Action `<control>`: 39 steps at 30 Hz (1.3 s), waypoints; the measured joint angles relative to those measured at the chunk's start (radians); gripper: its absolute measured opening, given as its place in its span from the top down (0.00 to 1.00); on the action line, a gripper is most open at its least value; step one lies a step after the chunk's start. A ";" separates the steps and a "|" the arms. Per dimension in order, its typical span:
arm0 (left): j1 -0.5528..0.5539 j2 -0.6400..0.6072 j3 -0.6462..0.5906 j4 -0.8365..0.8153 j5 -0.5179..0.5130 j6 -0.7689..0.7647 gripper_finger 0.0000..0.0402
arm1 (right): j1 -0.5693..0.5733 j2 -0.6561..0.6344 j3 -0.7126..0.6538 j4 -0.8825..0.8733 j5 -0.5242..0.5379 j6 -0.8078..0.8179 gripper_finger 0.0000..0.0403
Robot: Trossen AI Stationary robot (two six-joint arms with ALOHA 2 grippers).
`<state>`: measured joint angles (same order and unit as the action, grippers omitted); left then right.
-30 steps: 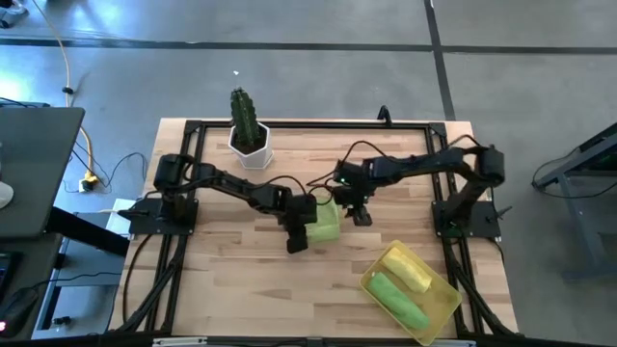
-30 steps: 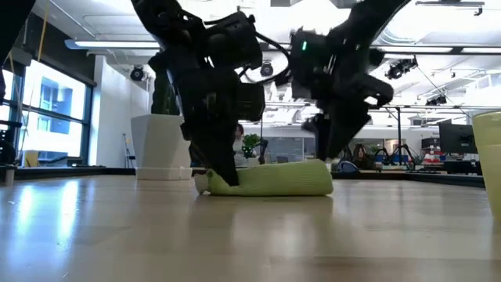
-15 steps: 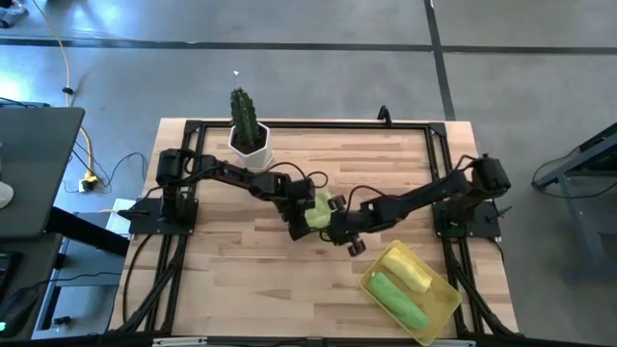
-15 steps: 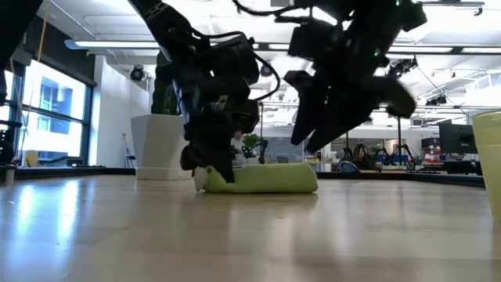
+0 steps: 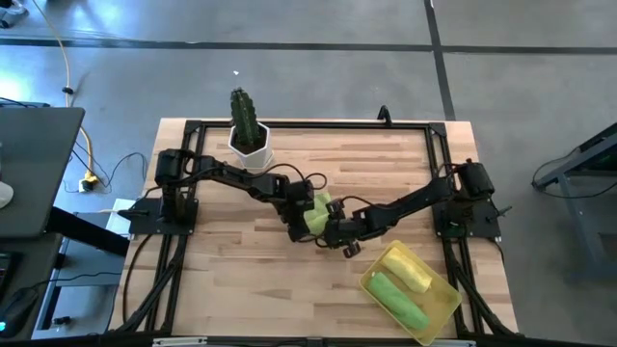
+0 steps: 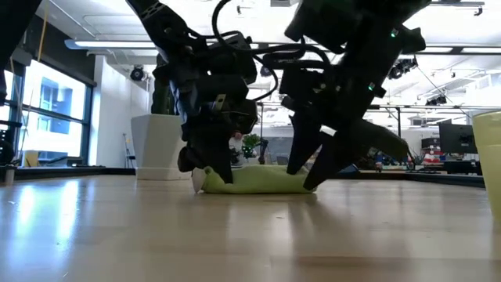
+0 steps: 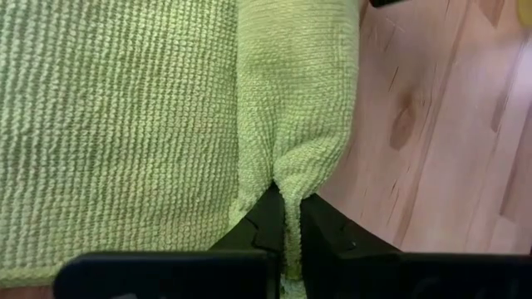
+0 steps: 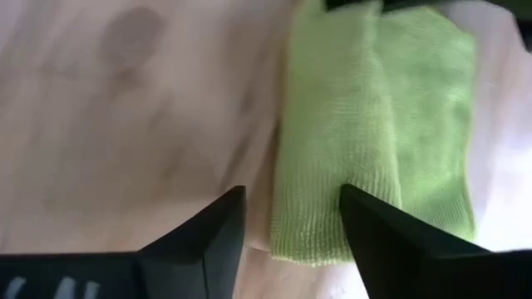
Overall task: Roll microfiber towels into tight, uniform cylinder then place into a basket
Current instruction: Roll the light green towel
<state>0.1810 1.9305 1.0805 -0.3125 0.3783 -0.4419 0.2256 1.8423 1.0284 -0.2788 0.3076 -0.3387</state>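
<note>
A lime green towel [image 5: 318,214], partly rolled, lies on the table's middle and also shows in the low view [image 6: 258,180]. My left gripper [image 5: 301,220] is at its left end, shut on the cloth [image 7: 287,224]. My right gripper [image 5: 339,239] is open and low at the towel's right, near end [image 8: 332,241], with one finger [image 8: 378,232] in front of the cloth. The yellow basket [image 5: 443,304] stands at the near right. It holds a rolled yellow towel [image 5: 407,268] and a rolled green towel [image 5: 395,297]. My left gripper pinches a thin fold at the towel's end [image 7: 288,195] between its two shut fingers. The fingers come slanting down from the left. The towel lies on the table, with its bulk spread beyond the fingers. My right gripper: I cannot tell whether its fingers touch the towel's end.
A white pot with a cactus [image 5: 249,135] stands at the far left. Bare wood lies along the near left [image 5: 241,289]. The basket's wall shows at the low view's right edge [image 6: 489,149].
My right gripper has swung from the towel's far side toward the near edge and come down at the towel's right end. My left gripper has gone a little toward the far edge with the towel's left end. In the low view the towel shows shorter than before.
</note>
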 joint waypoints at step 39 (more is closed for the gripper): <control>-0.025 0.000 -0.004 0.031 0.108 -0.019 0.88 | -0.051 0.070 0.021 -0.057 -0.180 0.244 0.97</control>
<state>0.1557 1.9307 1.0763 -0.2819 0.4867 -0.4611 0.1745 1.9125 1.0496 -0.3359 0.1278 -0.0948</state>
